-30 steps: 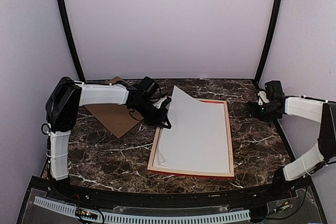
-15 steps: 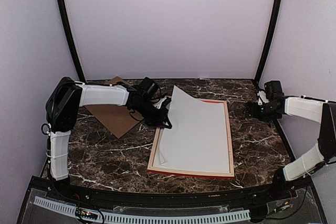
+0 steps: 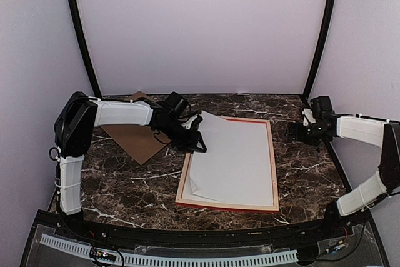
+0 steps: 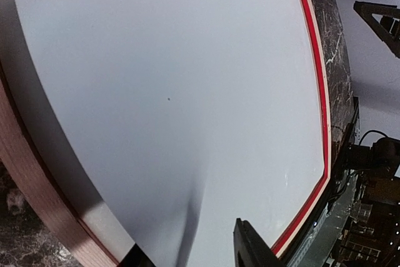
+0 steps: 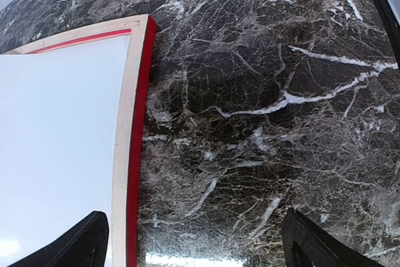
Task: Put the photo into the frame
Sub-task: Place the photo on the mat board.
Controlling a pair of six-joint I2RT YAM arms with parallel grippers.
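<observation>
The frame (image 3: 274, 167) lies face down on the marble table, pale wood up with red edges showing. The photo (image 3: 234, 154) rests inside it, plain white back up, its far left corner still raised. My left gripper (image 3: 199, 145) is at the frame's far left corner. In the left wrist view its jaws (image 4: 190, 256) stand apart with the photo's (image 4: 175, 92) edge between them, and the frame's red rim (image 4: 322, 123) runs along the far side. My right gripper (image 3: 295, 132) is open over bare marble, just right of the frame (image 5: 128, 123) and the photo (image 5: 56, 142).
A brown backing board (image 3: 134, 137) lies at the back left, partly under my left arm. The dark marble table (image 3: 125, 179) shows bare at the front left and along the right of the frame. Black tent poles and white walls ring the table.
The photo's raised far left corner has dropped a little toward the frame. My left jaws have parted from shut. The right gripper has edged slightly toward the frame.
</observation>
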